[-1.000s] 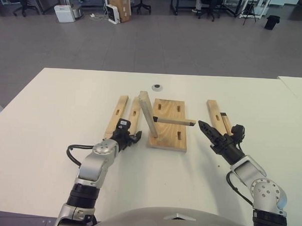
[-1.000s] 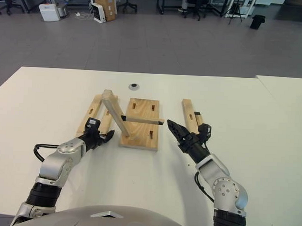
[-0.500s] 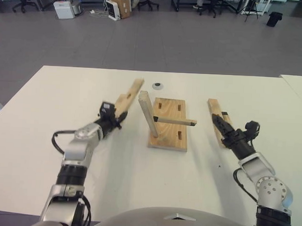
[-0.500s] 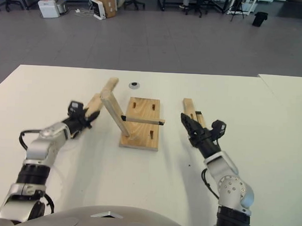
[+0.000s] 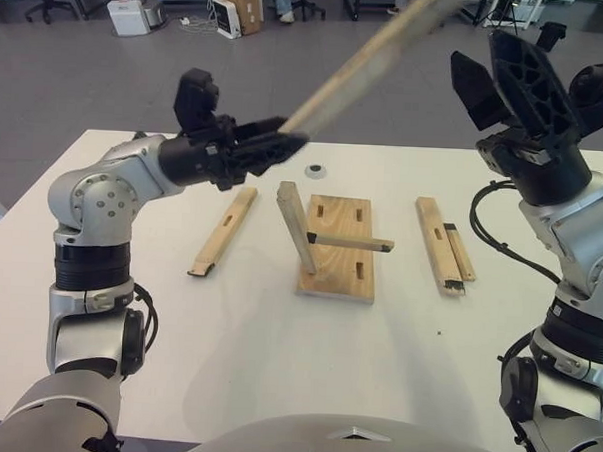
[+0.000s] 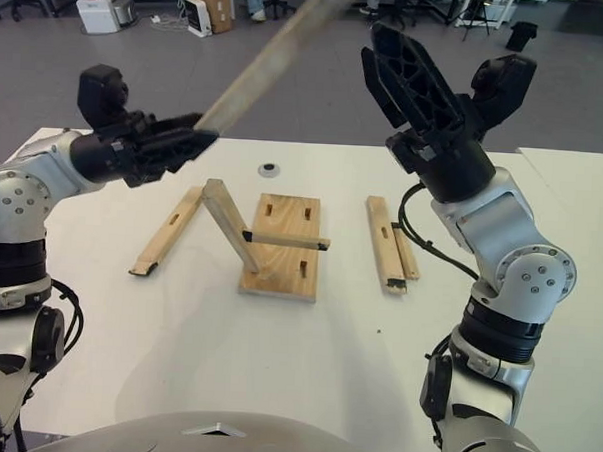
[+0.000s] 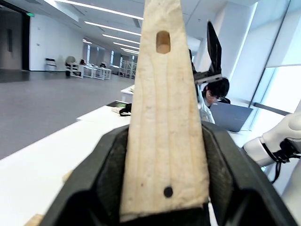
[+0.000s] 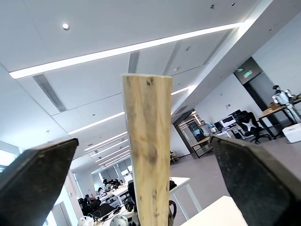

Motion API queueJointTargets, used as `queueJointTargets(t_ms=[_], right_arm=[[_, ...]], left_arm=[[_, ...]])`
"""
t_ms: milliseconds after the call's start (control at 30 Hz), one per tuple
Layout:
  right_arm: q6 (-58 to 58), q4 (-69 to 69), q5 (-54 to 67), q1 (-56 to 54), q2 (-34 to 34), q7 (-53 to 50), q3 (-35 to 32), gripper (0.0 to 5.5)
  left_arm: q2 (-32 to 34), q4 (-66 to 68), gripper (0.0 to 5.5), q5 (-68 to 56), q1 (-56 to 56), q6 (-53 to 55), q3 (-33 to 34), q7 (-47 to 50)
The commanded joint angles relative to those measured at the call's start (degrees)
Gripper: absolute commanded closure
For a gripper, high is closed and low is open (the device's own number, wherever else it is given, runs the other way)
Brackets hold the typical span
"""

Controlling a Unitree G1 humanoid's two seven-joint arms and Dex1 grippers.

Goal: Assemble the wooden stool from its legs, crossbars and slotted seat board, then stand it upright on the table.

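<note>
Head view: left claw (image 5: 285, 142) pinches a leg (image 5: 374, 57) aloft, angled toward the spread right claw (image 5: 479, 54), likely for handover; seat (image 5: 341, 280) lies on the worktop (image 5: 128, 309). Left wrist: claw clamps the leg's base. Right wrist: leg tip sits ahead of the open claw.

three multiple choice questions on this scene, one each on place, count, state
1. Where is the leg in the left tool? A lying flat B raised above the table C standing in a slot
2. How many wooden pieces lie flat left of the seat board? A one B three C none
3. The right tool is A open B shut on a crossbar C shut on the board
Answers: B, it slants up in the air; A, a single leg lies there; A, its jaws stand wide apart.
</note>
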Motion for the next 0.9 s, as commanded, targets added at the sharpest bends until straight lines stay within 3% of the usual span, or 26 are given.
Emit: queueJointTargets(t_ms=[33, 533, 633, 767, 900], right_arm=[[0.0, -0.5, 2.5, -2.3, -1.6, -0.5, 1.8, 0.3], [0.4, -0.8, 5.2, 1.0, -5.5, 1.2, 4.0, 3.17], [-1.7, 0.7, 1.9, -0.9, -4.9, -0.8, 4.1, 3.25], [-5.5, 4.0, -6.2, -3.7, -5.3, -0.8, 2.6, 3.43], [-8.9, 9.9, -20.3, -1.7, -13.1, 7.5, -1.9, 3.43]], left_arm=[[0.8, -1.7, 3.44, -1.2, -0.6, 1.8, -2.0, -1.9], [-0.5, -2.1, 3.44, -3.6, 0.4, 3.2, -1.6, -0.5], [-1.2, 1.3, 3.44, -6.1, -0.9, 3.7, 1.6, 1.3], [-1.1, 7.3, 2.58, -1.8, -3.6, -3.5, 4.9, 3.0], [2.1, 13.3, 2.47, 2.8, -1.5, -11.0, 9.3, 3.5]])
